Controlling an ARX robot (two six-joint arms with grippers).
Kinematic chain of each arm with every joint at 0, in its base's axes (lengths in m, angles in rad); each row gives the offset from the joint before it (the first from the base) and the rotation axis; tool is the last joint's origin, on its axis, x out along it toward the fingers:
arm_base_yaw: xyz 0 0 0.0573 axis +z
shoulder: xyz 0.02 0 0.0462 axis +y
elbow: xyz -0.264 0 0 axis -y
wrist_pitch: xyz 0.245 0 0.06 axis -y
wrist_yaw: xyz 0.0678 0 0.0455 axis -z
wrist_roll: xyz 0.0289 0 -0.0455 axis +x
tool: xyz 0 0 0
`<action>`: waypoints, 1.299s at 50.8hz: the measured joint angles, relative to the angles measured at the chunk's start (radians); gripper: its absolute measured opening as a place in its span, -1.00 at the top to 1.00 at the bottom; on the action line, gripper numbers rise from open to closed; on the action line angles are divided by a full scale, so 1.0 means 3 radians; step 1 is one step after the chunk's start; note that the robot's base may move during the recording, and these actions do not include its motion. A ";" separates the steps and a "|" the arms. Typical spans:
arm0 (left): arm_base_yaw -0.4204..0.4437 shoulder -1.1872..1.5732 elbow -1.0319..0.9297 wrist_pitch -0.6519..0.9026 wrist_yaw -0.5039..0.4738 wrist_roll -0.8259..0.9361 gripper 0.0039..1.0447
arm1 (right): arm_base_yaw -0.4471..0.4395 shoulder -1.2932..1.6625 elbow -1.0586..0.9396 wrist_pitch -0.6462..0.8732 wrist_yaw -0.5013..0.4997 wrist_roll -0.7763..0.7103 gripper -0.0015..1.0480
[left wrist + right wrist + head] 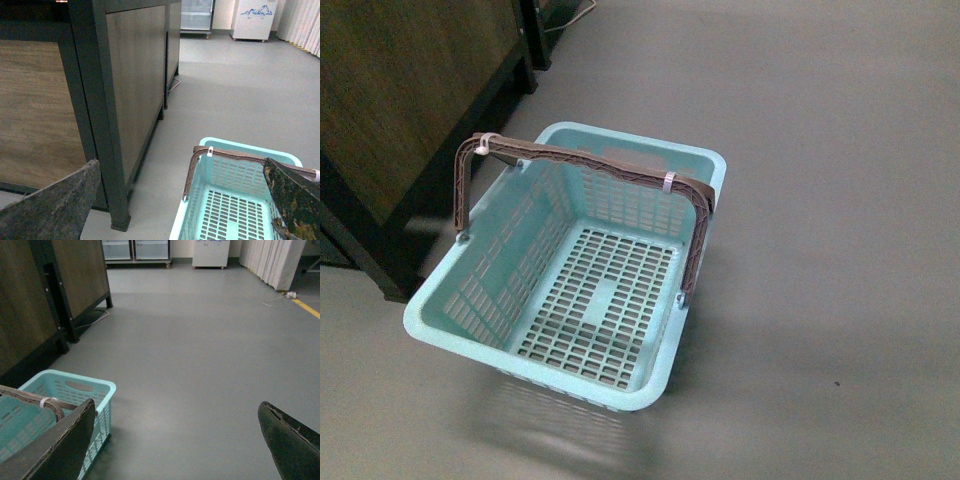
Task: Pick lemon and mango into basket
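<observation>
The grey floor (840, 200) fills most of the front view, with a dark wooden cabinet (390, 90) to the left. The empty basket (520, 260) stands on the floor beside the cabinet, long axis running away from the robot, handles (590, 165) raised. The left claw (181, 165) and right claw (176, 404) both gape, released and holding nothing. The left looks nearer the basket. Neither lemon nor mango appears in any view.

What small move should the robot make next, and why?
Probably it should turn one arm's camera toward the wooden cabinet to search for the fruit. The basket stands empty on the floor, and no lemon or mango shows in any view. The left end effector and the right end effector are both open and hold nothing, so there is nothing to grasp yet.
</observation>
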 joint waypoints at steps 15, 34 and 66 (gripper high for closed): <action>0.0000 0.0000 0.0000 0.0000 0.0000 0.0000 -0.87 | 0.0000 0.0000 0.0000 0.0001 0.0000 0.0000 -0.83; 0.0000 0.0000 0.0000 0.0000 0.0000 0.0000 -0.87 | 0.0000 0.0000 0.0000 0.0000 0.0000 0.0000 -0.83; -0.0118 0.4664 0.1033 0.2757 0.0165 -0.3005 -0.87 | 0.0000 0.0000 0.0000 0.0000 0.0009 0.0000 -0.83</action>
